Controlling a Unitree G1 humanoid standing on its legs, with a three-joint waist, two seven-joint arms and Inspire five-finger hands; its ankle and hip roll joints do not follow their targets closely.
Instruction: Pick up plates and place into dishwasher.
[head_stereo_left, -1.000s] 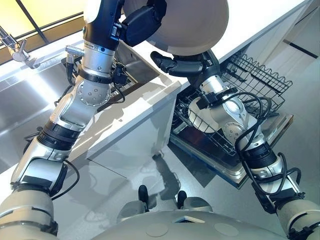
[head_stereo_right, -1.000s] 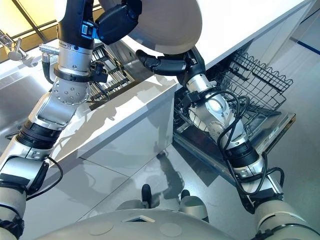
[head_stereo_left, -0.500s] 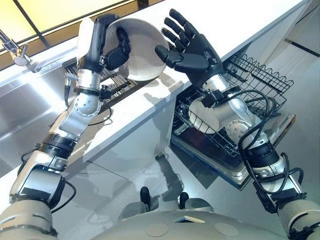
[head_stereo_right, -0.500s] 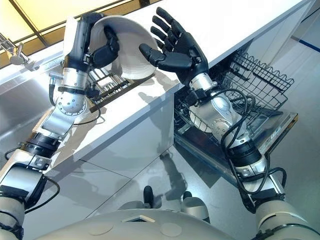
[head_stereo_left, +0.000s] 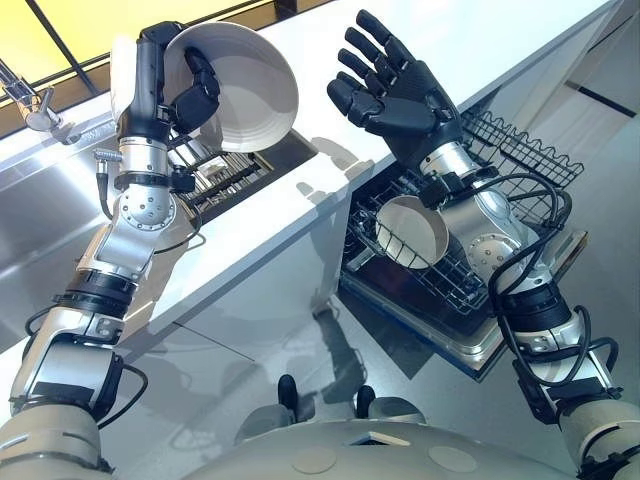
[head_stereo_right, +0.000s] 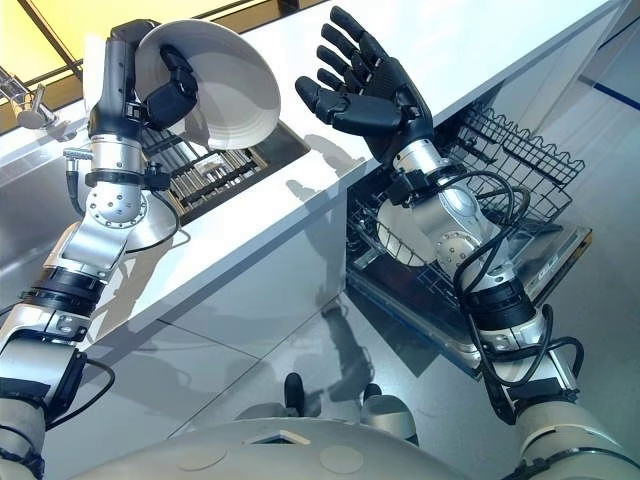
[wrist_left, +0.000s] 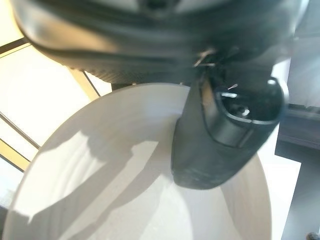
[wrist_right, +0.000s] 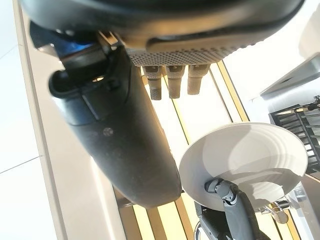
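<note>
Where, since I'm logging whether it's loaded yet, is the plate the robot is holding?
In the eye views the plate is up at the left, gripped in the left hand above the sunken drain rack, across from the open right hand.

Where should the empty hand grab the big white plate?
Best grab the plate by its bare rim nearest the right hand, coming from the dishwasher side. The left hand already pinches the opposite edge, so that tilted rim is free.

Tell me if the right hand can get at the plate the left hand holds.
Probably yes. The right hand is open beside the plate, with nothing between them; the left hand grips its other edge.
</note>
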